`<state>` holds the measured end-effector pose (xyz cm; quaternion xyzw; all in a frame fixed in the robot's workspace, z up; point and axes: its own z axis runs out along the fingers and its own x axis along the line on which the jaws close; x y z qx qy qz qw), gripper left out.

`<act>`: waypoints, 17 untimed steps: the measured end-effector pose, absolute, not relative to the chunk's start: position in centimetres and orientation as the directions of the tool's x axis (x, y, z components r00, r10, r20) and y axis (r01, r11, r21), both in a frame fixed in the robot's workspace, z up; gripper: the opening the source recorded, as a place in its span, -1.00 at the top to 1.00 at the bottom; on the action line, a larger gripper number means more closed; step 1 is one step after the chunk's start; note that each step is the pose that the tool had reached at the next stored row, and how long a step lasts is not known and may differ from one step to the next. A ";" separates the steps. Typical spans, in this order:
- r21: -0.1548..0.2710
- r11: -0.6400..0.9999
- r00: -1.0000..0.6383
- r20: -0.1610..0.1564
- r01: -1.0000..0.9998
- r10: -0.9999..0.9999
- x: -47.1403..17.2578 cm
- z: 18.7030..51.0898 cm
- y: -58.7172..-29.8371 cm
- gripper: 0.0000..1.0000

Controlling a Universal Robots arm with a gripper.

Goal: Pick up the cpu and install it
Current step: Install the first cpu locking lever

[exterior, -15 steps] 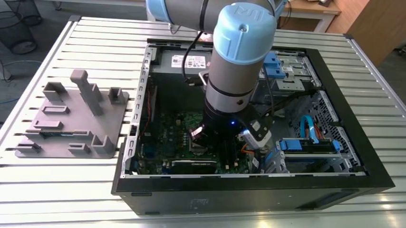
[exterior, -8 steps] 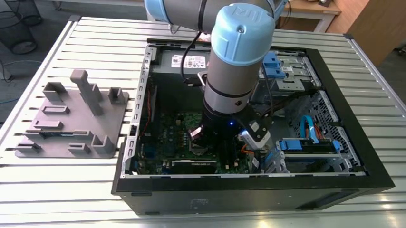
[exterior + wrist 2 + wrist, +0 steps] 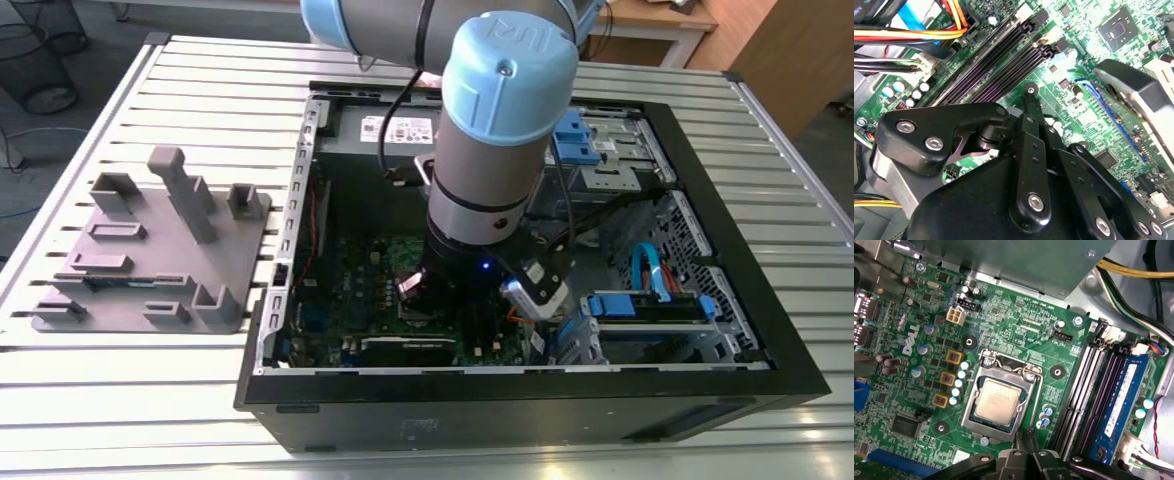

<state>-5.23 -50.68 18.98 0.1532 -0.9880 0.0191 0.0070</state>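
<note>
Looking just past the gripper [image 3: 1030, 440], you see the cpu [image 3: 997, 400] already seated in its socket frame [image 3: 1002, 401] on the motherboard [image 3: 1019, 330], so placement looks done. The jaws are shut on nothing. Beyond sit the memory slots [image 3: 1099, 390], with the load plate seemingly closed around the chip.
</note>
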 end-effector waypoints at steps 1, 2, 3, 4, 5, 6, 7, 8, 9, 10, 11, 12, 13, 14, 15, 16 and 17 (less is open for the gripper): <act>-0.035 0.952 -0.953 0.020 -0.303 -0.302 -5.2 19.0 -50.7 0.79; -0.035 0.952 -0.953 0.019 -0.303 -0.302 -5.2 19.0 -50.8 0.79; -0.035 0.952 -0.953 0.019 -0.303 -0.302 -5.2 19.0 -50.8 0.79; -0.035 0.952 -0.953 0.019 -0.303 -0.302 -5.2 19.0 -50.8 0.79; -0.035 0.952 -0.953 0.019 -0.303 -0.302 -5.2 19.0 -50.8 0.79; -0.034 0.952 -0.953 0.019 -0.303 -0.302 -5.2 19.0 -50.8 0.79; -0.034 0.952 -0.953 0.019 -0.303 -0.302 -5.2 19.0 -50.8 0.79; -0.034 0.952 -0.953 0.019 -0.303 -0.302 -5.2 18.9 -50.8 0.79; -0.033 0.952 -0.953 0.019 -0.303 -0.302 -5.2 18.9 -50.8 0.79; -0.032 0.952 -0.953 0.019 -0.303 -0.302 -5.2 18.9 -50.8 0.79; -0.025 0.953 -0.953 0.016 -0.303 -0.303 -5.2 18.9 -50.8 0.79; -0.020 0.953 -0.953 0.015 -0.303 -0.303 -5.2 18.8 -50.8 0.79; -0.018 0.953 -0.953 0.014 -0.303 -0.303 -5.2 18.8 -50.9 0.79; -0.017 0.953 -0.953 0.014 -0.303 -0.303 -5.2 18.8 -50.9 0.79; -0.016 0.953 -0.953 0.013 -0.303 -0.303 -5.2 18.8 -50.9 0.79; -0.014 0.953 -0.953 0.013 -0.303 -0.303 -5.2 18.8 -50.9 0.79; -0.012 0.953 -0.953 0.012 -0.303 -0.303 -5.2 18.8 -51.0 0.79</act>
